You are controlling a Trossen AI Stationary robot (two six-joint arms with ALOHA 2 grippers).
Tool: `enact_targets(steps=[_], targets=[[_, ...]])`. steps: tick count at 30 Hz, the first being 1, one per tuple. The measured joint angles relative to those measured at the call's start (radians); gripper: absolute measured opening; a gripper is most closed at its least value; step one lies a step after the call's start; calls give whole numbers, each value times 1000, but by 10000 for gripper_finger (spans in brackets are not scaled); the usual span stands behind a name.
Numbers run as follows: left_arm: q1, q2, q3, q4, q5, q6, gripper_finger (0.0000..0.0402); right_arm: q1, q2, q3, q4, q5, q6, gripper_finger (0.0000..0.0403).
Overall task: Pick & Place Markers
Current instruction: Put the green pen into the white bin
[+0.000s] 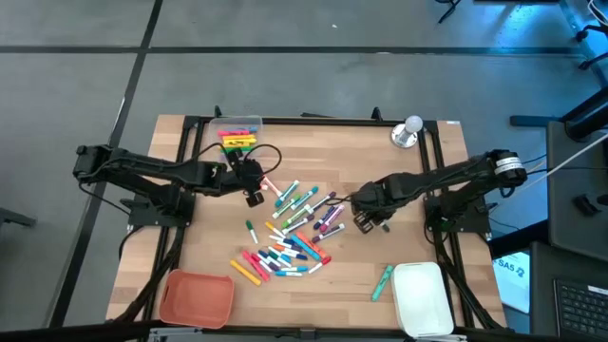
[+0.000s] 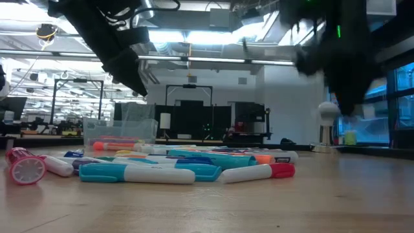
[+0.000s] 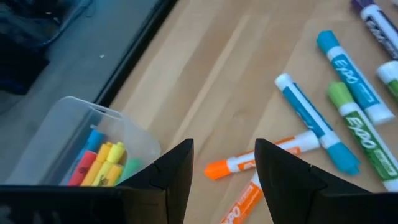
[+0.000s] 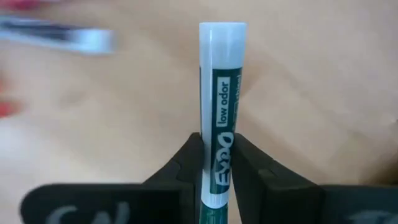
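Many coloured markers [image 1: 294,233] lie loose in a pile on the wooden table [image 1: 209,237]. My right gripper [image 4: 217,142] stands at the pile's right edge [image 1: 366,220], shut on a white marker with a dark green label [image 4: 222,81]. My left gripper [image 3: 224,149] hangs open above the table [image 1: 255,195], between the pile and a clear box [image 1: 239,133] that holds several markers [image 3: 102,163]. Two orange markers [image 3: 249,163] lie on the table below its fingers, untouched. My right gripper pinches the marker's barrel at its printed label [image 4: 219,124] between its two fingers [image 4: 186,162]. The fingers come from above, pointing down, and lie across the marker. The marker's white end [image 4: 222,31] sticks out beyond the fingers, and the table behind it is blurred.
A silver bell [image 1: 408,131] stands at the far right. A terracotta tray [image 1: 197,296] sits at the near left and a white tray [image 1: 423,299] at the near right, with one green marker [image 1: 382,282] beside it. Black frame rails [image 1: 190,171] run along the table's sides.
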Motion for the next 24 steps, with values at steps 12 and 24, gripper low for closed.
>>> enact_targets(steps=[12, 24], targets=[[11, 1, -62, 61, -33, 17, 166, 393, 0, 221, -187, -38, 499, 60], [15, 1, -62, 115, -39, 50, 166, 700, 65, 213, -75, -275, 1048, 60]])
